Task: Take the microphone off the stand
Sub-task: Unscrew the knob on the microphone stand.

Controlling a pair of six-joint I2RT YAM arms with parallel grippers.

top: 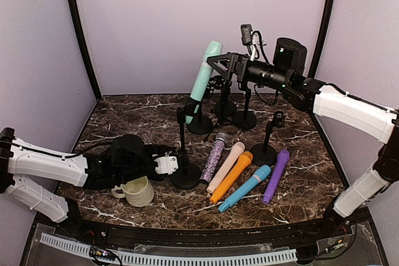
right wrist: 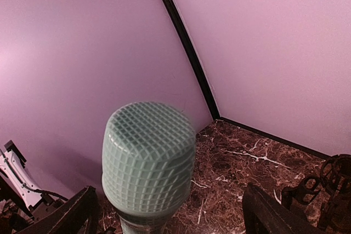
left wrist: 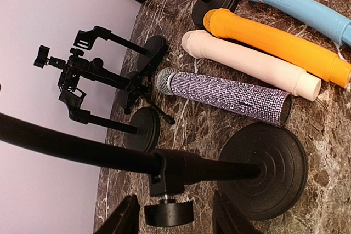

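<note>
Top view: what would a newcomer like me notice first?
The tall mint-green microphone leans in its stand at the front left, and the right gripper is open on either side of it. In front, five colourful microphones lie in a row, with the sparkly purple one leftmost.

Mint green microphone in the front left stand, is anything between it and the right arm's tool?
Nothing visible does. In the right wrist view, the mesh head of the mint green microphone sits directly between the open fingers of the right tool, with only a bare gap on either side.
</note>
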